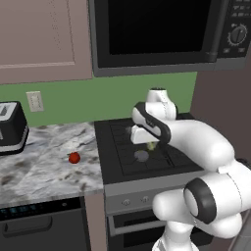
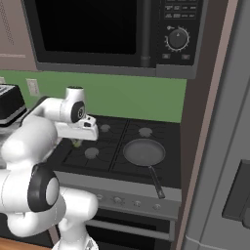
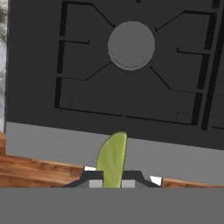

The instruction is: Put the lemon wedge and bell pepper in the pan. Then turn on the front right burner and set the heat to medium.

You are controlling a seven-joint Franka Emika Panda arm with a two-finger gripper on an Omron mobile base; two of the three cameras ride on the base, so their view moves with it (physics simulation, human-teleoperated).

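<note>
Jaws grip the pale yellow-green lemon wedge [image 3: 112, 158]; the shallow round grey metal pan [image 2: 144, 152] lies rightward, beyond the front-left burner cap [image 3: 131, 45].

The grey-and-white marbled stone counter [image 1: 49, 162] runs left of the black cooktop [image 1: 112, 162]. On it lies the small glossy red bell pepper [image 1: 74, 158], alone on the bare stone, well apart from the cooktop's edge. A dark boxy toaster [image 1: 11, 128] stands at the counter's far left, against the green wall. On the cooktop's black cast grates, the shallow round grey metal pan [image 2: 144, 152] sits over the front right burner, its long thin dark handle [image 2: 156, 183] reaching out past the front edge.
</note>
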